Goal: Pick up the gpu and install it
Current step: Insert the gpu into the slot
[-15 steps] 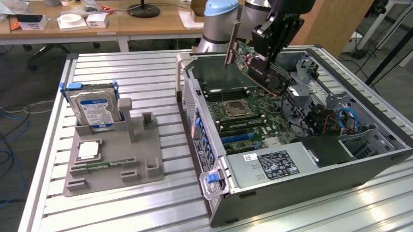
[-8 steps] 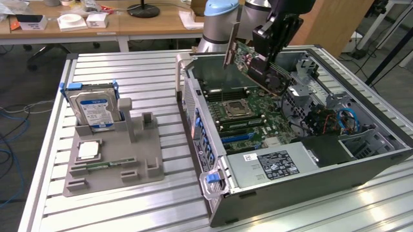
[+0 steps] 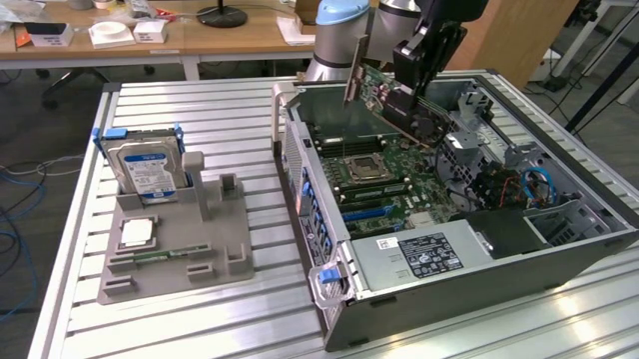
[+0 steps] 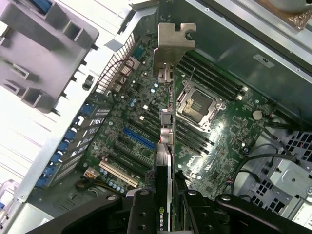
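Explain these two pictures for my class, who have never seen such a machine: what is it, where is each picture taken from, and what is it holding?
The machine is a robot arm ending in a claw. One picture comes from a camera standing off to the side; the other from a camera on the arm's wrist, looking down past the claw. The claw is shut on the gpu, a green circuit card with a silver bracket, held above the open computer case and its motherboard. On the metal table beside the case, a grey holder carries a hard drive.
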Controlling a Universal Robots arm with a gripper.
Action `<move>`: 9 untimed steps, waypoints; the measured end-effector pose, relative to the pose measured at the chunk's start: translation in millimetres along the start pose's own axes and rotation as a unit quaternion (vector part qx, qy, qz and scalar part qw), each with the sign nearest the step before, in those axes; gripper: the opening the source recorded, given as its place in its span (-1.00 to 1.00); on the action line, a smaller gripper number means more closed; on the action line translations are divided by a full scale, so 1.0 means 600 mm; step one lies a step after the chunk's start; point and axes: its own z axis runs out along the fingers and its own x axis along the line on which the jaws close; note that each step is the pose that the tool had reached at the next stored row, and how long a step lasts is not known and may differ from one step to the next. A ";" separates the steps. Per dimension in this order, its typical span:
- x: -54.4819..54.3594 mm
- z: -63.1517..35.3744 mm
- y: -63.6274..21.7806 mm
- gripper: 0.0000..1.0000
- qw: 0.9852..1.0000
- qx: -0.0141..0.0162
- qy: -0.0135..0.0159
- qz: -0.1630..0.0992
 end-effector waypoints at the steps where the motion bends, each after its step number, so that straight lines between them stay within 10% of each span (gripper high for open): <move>1: 0.000 0.000 0.000 -0.48 1.000 0.000 0.000 -0.004; 9: 0.000 0.000 0.000 -0.48 0.999 0.000 0.001 -0.034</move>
